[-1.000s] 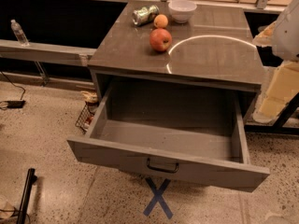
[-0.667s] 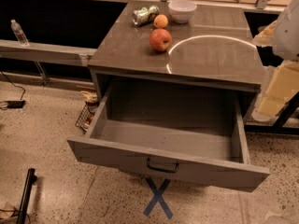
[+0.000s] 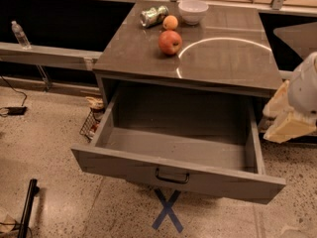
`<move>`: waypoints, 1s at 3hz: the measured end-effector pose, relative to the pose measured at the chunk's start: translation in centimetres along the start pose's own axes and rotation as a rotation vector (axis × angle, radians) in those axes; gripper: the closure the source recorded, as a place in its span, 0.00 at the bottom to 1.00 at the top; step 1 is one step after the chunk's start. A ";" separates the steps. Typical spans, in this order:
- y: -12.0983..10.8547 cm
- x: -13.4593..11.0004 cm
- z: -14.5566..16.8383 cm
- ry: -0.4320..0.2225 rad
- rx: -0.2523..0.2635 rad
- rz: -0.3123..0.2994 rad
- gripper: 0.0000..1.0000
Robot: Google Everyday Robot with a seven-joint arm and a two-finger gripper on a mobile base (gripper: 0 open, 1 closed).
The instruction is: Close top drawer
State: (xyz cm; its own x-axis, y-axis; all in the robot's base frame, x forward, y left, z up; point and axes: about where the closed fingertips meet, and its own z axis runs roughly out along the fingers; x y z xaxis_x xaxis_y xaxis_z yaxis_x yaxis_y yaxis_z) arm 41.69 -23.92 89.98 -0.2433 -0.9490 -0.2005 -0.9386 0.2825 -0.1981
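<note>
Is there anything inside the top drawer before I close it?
The top drawer looks empty: bare grey floor and walls. The strip of floor just behind its front panel is hidden by that panel. The gripper hangs outside, beside the drawer's right wall.

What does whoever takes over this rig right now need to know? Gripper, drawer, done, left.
Gripper: at the right edge of the view, beside the drawer's right side and level with it, not on the handle and holding nothing that shows.
Drawer: pulled far out of the cabinet, with nothing seen inside. Its handle is at front centre, facing the camera.
Top: apple, orange, can and bowl sit at the back, clear of the drawer.
Done: nothing yet; the drawer is open.
Left: bring the gripper round to the drawer front and push it fully in.
</note>
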 end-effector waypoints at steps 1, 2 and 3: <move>3.4 2.3 3.7 -0.023 -0.055 -0.037 0.76; 7.8 3.6 7.2 -0.058 -0.113 -0.107 0.98; 12.2 4.2 10.2 -0.098 -0.131 -0.190 1.00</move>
State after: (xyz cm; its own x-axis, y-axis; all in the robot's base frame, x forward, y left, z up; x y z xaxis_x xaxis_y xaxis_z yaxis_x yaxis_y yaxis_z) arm 31.74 -23.07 76.98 -0.0401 -0.9634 -0.2650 -0.9905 0.0732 -0.1160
